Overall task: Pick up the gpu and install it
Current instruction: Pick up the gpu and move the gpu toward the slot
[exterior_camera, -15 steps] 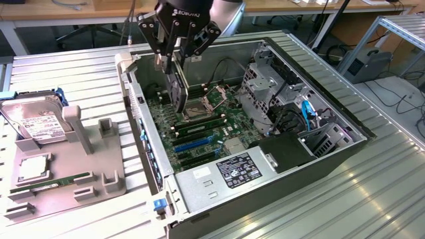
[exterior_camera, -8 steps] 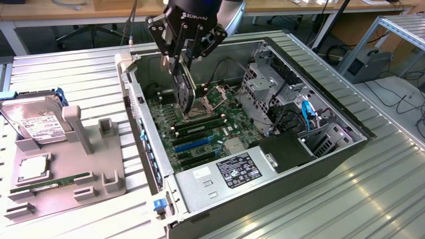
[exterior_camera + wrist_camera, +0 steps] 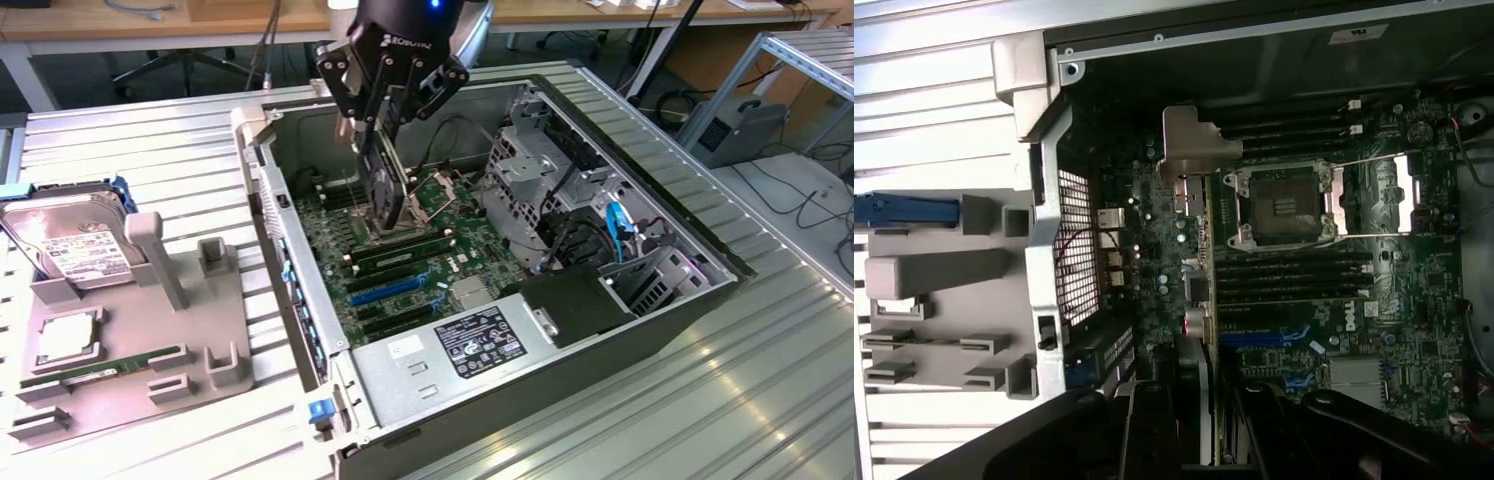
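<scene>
gripper (image 3: 379, 118) holds gpu (image 3: 386, 190) upright over mobo (image 3: 447, 262).

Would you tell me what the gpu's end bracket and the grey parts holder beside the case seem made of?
End bracket of the gpu: likely bare sheet metal, silvery and matt, with folded edges. Parts holder: probably plastic, moulded or printed; uniform matt grey, blocky slots.

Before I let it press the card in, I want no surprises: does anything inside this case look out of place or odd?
Nothing looks spilled or broken. One oddity: the CPU socket lies open and empty, and the gpu, held upright in the pincer, hangs beside it rather than over the blue slot.
</scene>
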